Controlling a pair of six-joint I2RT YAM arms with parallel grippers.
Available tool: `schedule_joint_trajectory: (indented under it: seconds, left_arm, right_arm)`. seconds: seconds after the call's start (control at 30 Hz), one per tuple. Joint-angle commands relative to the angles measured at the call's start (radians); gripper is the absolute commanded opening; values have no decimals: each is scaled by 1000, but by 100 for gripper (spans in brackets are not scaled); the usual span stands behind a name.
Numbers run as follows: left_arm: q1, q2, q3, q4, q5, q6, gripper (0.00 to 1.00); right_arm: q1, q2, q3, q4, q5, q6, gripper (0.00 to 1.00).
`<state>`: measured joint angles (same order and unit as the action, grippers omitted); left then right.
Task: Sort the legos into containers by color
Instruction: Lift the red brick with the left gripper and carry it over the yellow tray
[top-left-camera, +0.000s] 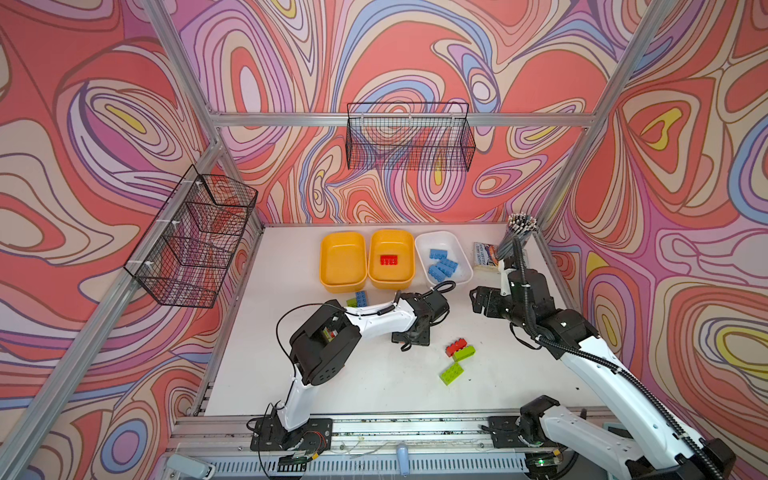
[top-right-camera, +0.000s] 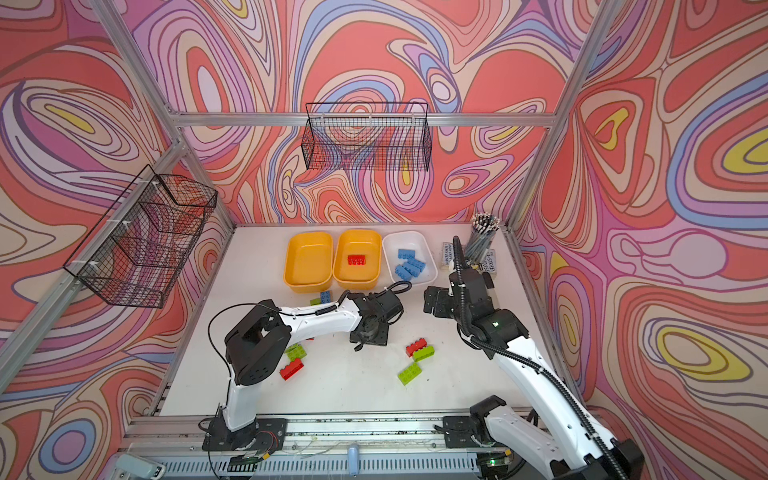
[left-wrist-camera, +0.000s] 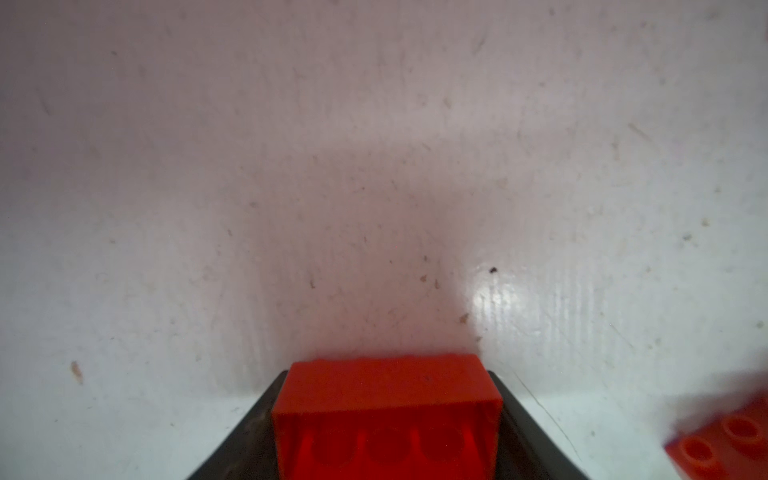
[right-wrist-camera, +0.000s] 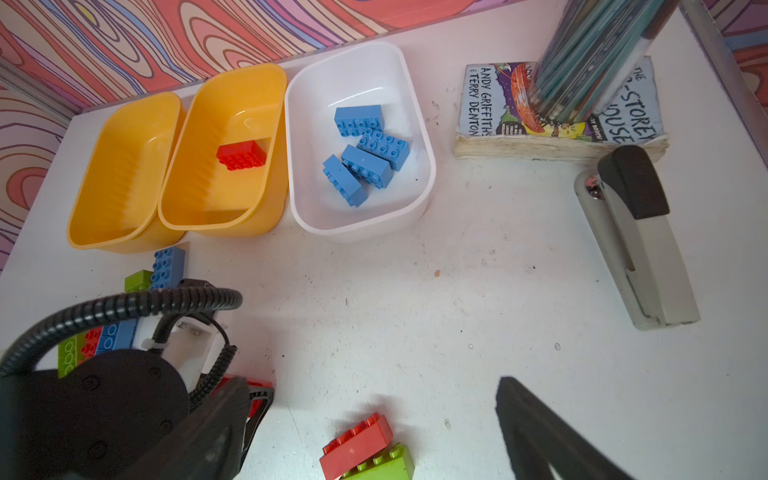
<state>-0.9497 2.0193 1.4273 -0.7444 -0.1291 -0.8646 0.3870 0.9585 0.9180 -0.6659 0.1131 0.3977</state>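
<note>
My left gripper (left-wrist-camera: 388, 376) points down at the table's middle (top-left-camera: 410, 337) and is shut on a red lego (left-wrist-camera: 386, 415), with a black finger against each side. Another red lego (left-wrist-camera: 723, 444) lies close by. My right gripper (right-wrist-camera: 374, 382) hangs open and empty in front of the white container (top-left-camera: 424, 241), which holds several blue legos (top-left-camera: 442, 262). The middle yellow container (top-left-camera: 411, 249) holds one red lego (top-left-camera: 389, 260); the left yellow container (top-left-camera: 322, 257) is empty. A red lego (top-left-camera: 456, 346) lies beside a green one (top-left-camera: 465, 353), and a further green lego (top-left-camera: 453, 372) lies nearer.
A blue lego (top-right-camera: 325, 296) and green and red legos (top-right-camera: 297, 352) lie around the left arm. A book (top-left-camera: 484, 255), a pencil cup (top-left-camera: 519, 232) and a stapler (right-wrist-camera: 636, 241) fill the back right corner. Wire baskets (top-left-camera: 191, 237) hang on the walls.
</note>
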Motion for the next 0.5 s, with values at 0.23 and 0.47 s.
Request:
schedule_joint_trajectory:
  seconds: [0.23, 0.47]
  left_arm:
    - [27, -59, 70, -111, -57, 54, 24]
    - [90, -87, 156, -154, -86, 125, 25]
  right_arm:
    - [1, 26, 55, 1, -5, -2, 98]
    - [1, 52, 87, 1, -3, -1, 98]
